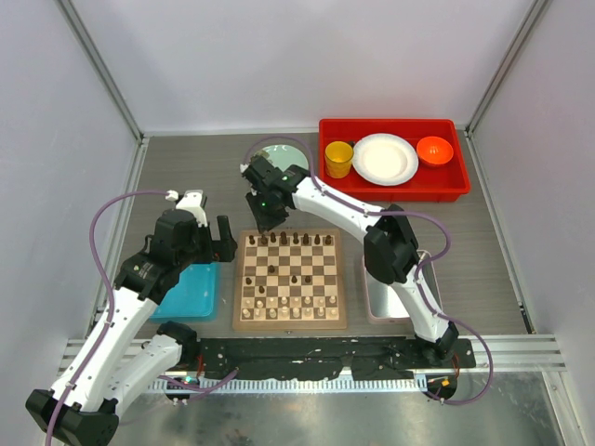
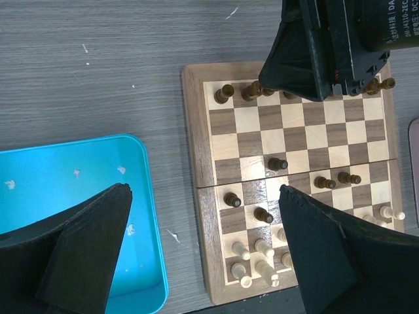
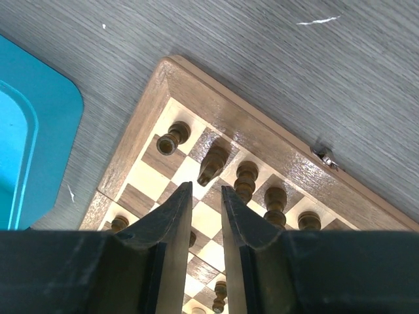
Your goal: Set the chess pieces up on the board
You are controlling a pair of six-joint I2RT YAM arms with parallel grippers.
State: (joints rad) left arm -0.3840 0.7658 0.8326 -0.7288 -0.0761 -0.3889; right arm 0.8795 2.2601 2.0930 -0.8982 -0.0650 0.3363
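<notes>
The board [image 1: 290, 279] lies in front of both arms. Dark chess pieces [image 1: 289, 240] line its far row, and a few dark pawns [image 1: 294, 278] stand mid-board. Pale pieces [image 1: 288, 308] fill the near rows. My right gripper [image 1: 265, 223] hovers over the far left corner. In the right wrist view it [image 3: 206, 188] is narrowly open with nothing between the fingers, just short of a leaning dark knight [image 3: 213, 163]. My left gripper [image 2: 206, 216] is wide open and empty above the board's [image 2: 196, 131] left edge and the blue tray [image 2: 65, 196].
The blue tray [image 1: 191, 290] lies left of the board and a pale tray [image 1: 381, 302] right of it. A red bin [image 1: 456, 181] at the back right holds a yellow cup [image 1: 338, 159], a white plate [image 1: 385, 159] and an orange bowl [image 1: 434, 150]. A round pale green plate lies behind the right gripper.
</notes>
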